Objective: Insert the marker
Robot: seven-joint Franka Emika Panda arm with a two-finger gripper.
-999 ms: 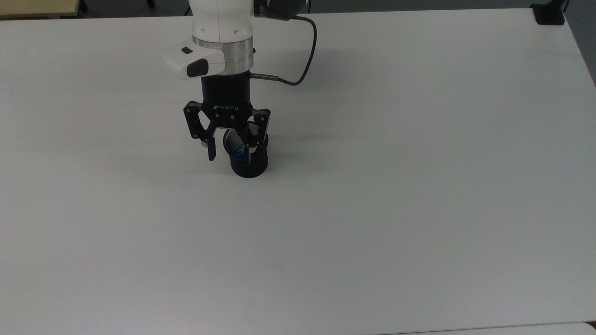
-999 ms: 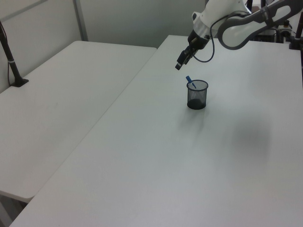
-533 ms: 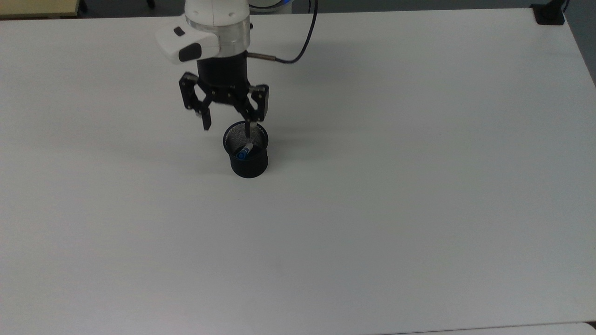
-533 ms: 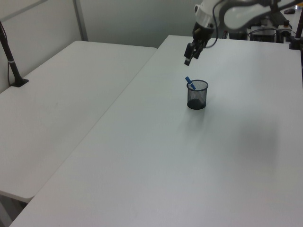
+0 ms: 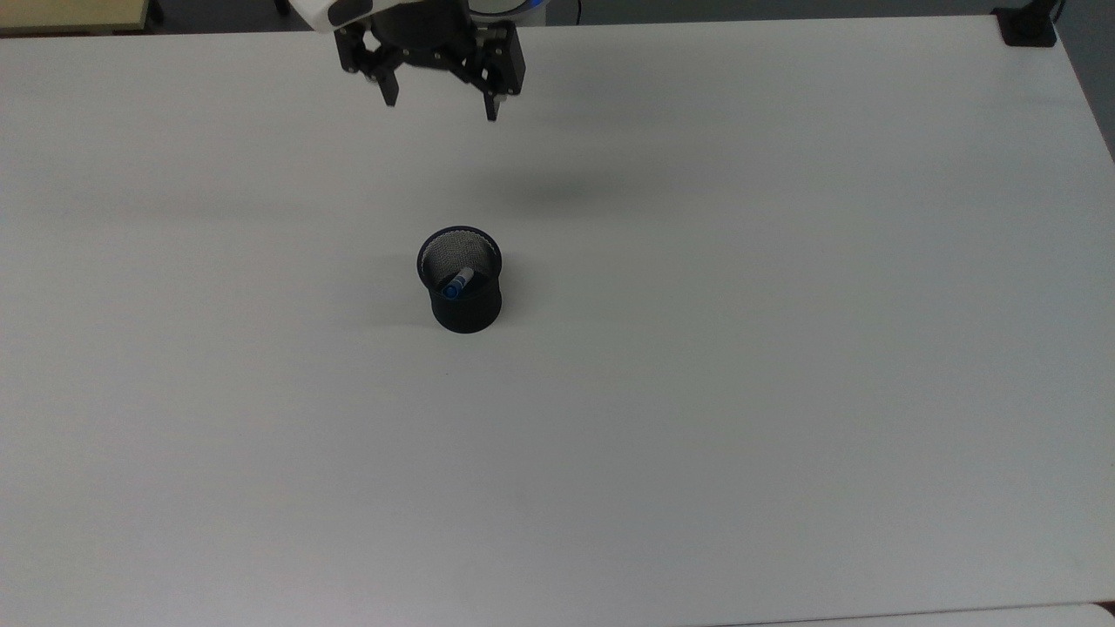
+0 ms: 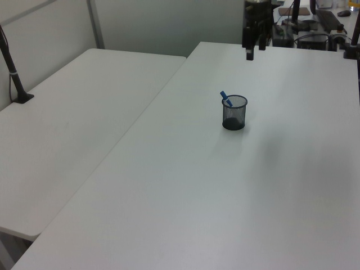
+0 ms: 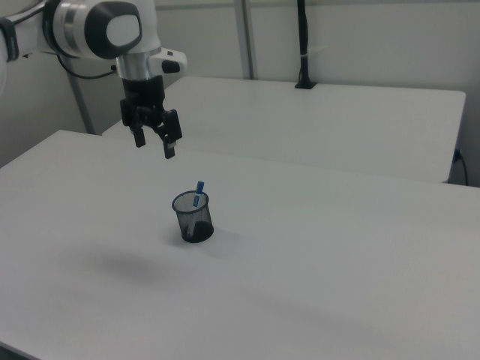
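Marker (image 5: 456,284) leaning inside the black mesh cup (image 5: 466,300) on the white bench (image 5: 784,348), blue end above the rim, tool (image 5: 440,97) spread and empty, well clear above the cup; lightweight cup perhaps liable to tip if bumped.

The end effector (image 5: 440,103) has risen from just above the mesh cup (image 5: 464,300) to well clear.
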